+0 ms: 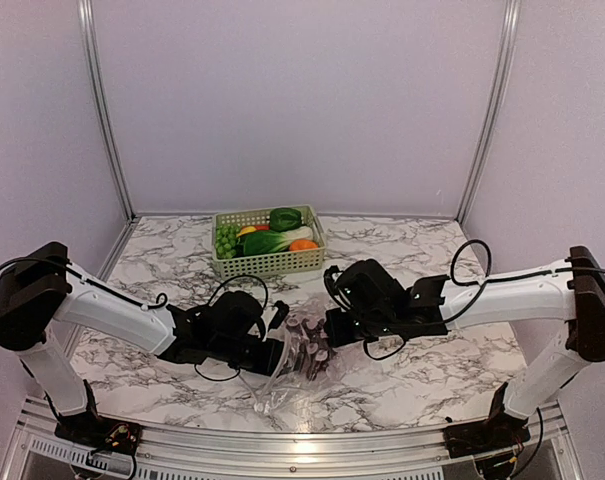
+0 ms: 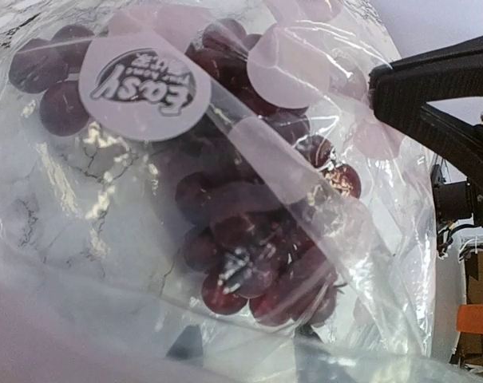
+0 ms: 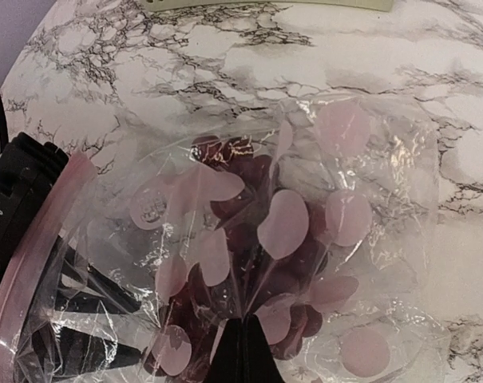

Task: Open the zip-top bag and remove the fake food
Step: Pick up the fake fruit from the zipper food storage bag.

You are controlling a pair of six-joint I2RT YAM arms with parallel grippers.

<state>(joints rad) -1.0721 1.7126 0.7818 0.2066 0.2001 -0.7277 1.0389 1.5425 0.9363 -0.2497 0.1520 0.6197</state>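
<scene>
The clear zip-top bag (image 1: 282,385) lies crumpled at the table's front middle between both grippers. A purple grape bunch (image 1: 308,352) of the fake food is inside it, also seen in the left wrist view (image 2: 249,239) and the right wrist view (image 3: 241,231). My left gripper (image 1: 273,345) is at the bag's left end. Its two fingertips (image 2: 185,345) stand apart under the plastic, and the pink zip strip (image 3: 33,263) curves round it. My right gripper (image 3: 245,343) is shut, pinching the bag's film above the grapes, where creases run to its tips.
A pale green lattice basket (image 1: 267,266) stands behind the bag. It holds other fake food: a green leafy piece (image 1: 285,218), an orange piece (image 1: 303,244) and green grapes (image 1: 225,240). Purple walls and metal posts close in the marble table (image 1: 432,370).
</scene>
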